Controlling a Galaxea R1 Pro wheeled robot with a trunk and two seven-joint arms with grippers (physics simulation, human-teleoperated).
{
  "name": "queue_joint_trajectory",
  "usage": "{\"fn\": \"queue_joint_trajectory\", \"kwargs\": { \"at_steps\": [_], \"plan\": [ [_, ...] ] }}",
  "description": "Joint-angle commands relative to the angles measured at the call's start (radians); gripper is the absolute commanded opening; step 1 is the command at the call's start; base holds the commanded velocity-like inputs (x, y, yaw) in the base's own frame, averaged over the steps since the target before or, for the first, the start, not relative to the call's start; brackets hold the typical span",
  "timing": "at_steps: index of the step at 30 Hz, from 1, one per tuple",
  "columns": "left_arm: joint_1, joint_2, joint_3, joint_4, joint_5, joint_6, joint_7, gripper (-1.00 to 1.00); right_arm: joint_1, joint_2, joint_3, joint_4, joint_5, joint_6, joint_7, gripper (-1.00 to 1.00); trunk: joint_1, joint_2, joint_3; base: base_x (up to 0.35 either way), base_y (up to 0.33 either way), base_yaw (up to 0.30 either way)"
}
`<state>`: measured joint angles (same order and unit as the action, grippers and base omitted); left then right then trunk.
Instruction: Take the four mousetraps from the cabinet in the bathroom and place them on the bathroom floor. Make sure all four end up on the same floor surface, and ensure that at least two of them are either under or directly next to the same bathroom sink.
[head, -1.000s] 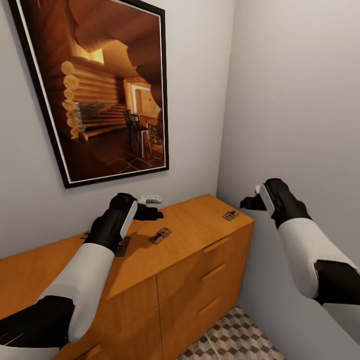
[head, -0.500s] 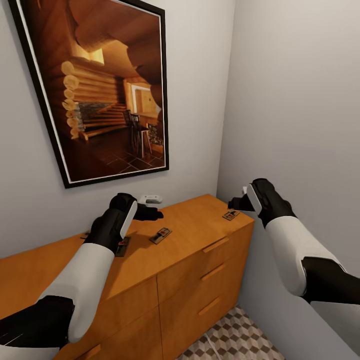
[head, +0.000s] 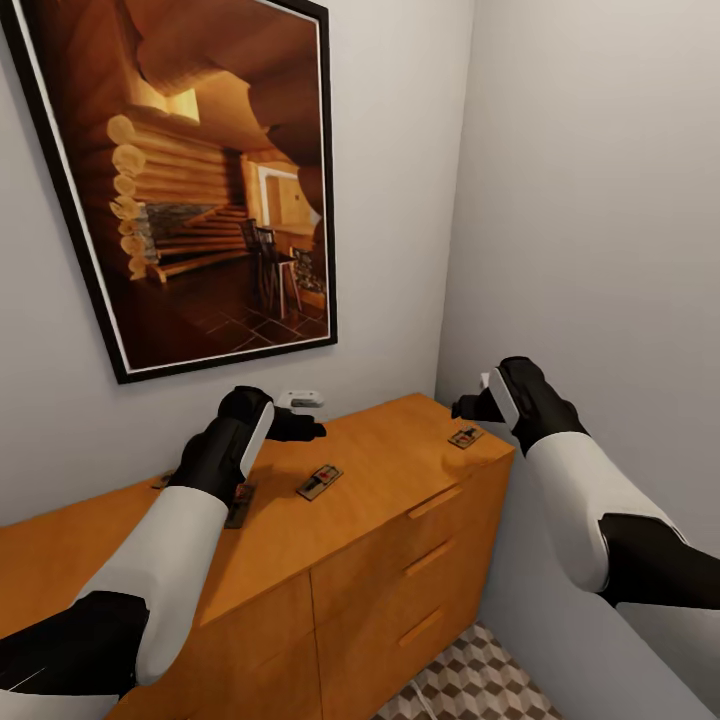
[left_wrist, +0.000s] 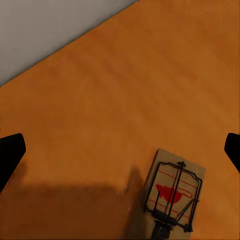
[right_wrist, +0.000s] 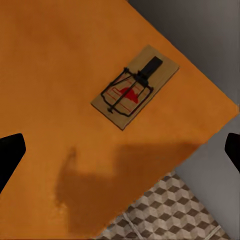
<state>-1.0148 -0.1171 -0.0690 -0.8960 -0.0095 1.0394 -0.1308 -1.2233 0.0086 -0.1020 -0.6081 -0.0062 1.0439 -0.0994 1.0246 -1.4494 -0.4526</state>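
The orange-brown cabinet (head: 390, 455) stands against the wall with mousetraps lying flat on its top. One mousetrap (head: 319, 481) lies mid-top, just in front of my left gripper (head: 303, 428), which hovers open above the wood. The left wrist view has that trap (left_wrist: 175, 194) between and beyond the spread fingertips (left_wrist: 10, 156). Another mousetrap (head: 465, 437) sits near the right end, below my open right gripper (head: 468, 407); it appears again (right_wrist: 135, 88) in the right wrist view. A third trap (head: 240, 506) is half hidden by my left forearm. A fourth (head: 163, 481) peeks out at the wall.
A large framed picture (head: 200, 180) of a log-cabin interior hangs above the cabinet. A small white part of my left gripper shows near the back of the top. A grey side wall (head: 600, 200) stands close to the right. Patterned floor tiles (head: 470, 685) lie below the drawers.
My right arm has moved left, bringing its gripper over the cabinet's right end. The head view has shifted slightly. The left arm has stayed put.
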Motion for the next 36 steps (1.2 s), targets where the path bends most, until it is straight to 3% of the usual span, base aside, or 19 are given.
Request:
{"fn": "queue_joint_trajectory", "kwargs": {
  "at_steps": [1,25,36],
  "plan": [
    [-0.001,0.0,0.0,-0.001,-0.002,0.004,-0.003,1.0,-0.001,0.001,-0.004,-0.001,-0.001,0.003,-0.004,1.0,0.0,-0.001,-0.001,0.212,0.0,0.0],
    [-0.001,0.001,0.0,-0.002,-0.001,0.003,-0.003,1.0,-0.001,0.001,-0.009,0.004,0.0,0.003,-0.022,1.0,0.0,-0.001,-0.001,0.045,0.0,0.0],
    [-0.001,0.001,0.0,-0.001,0.0,0.003,-0.003,1.0,-0.001,0.001,-0.024,0.08,-0.008,0.003,-0.072,1.0,0.0,-0.001,-0.001,0.0,0.0,0.0]
  ]
}}
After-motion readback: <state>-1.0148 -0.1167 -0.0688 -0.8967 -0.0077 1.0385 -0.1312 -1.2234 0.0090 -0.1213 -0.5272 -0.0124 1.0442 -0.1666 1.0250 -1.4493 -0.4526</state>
